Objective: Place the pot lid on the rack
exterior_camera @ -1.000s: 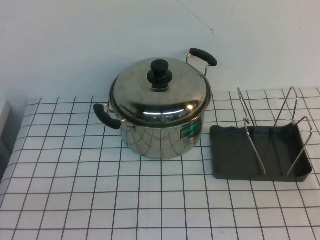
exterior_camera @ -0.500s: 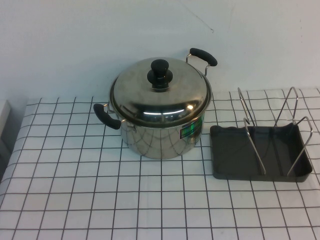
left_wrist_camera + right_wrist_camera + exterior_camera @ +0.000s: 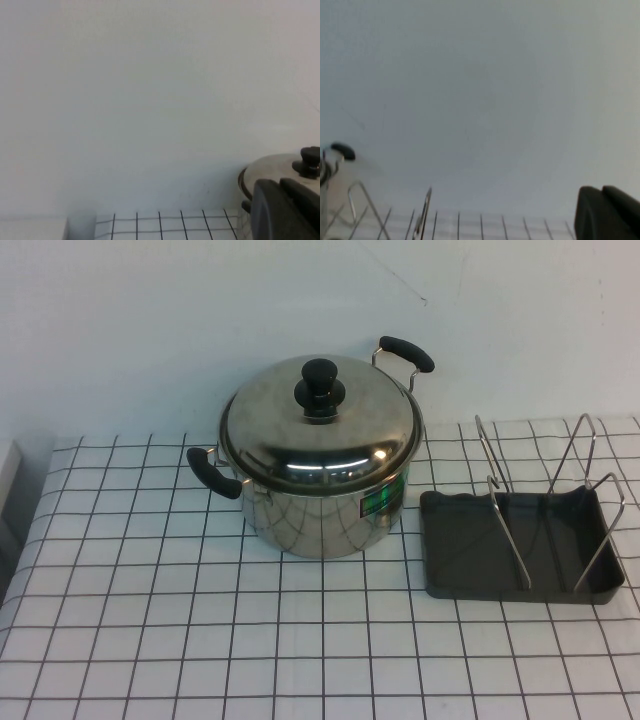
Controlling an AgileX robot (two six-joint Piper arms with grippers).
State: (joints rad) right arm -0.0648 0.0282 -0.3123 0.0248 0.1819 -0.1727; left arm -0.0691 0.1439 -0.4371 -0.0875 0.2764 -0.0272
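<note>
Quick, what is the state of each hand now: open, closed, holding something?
Left hand: closed, holding nothing, parked away from the pot lid.
Right hand: closed, holding nothing, parked away from the rack.

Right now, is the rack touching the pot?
Apart. The high view shows a strip of checked cloth between the rack and the pot. Both tools are out of that view.
</note>
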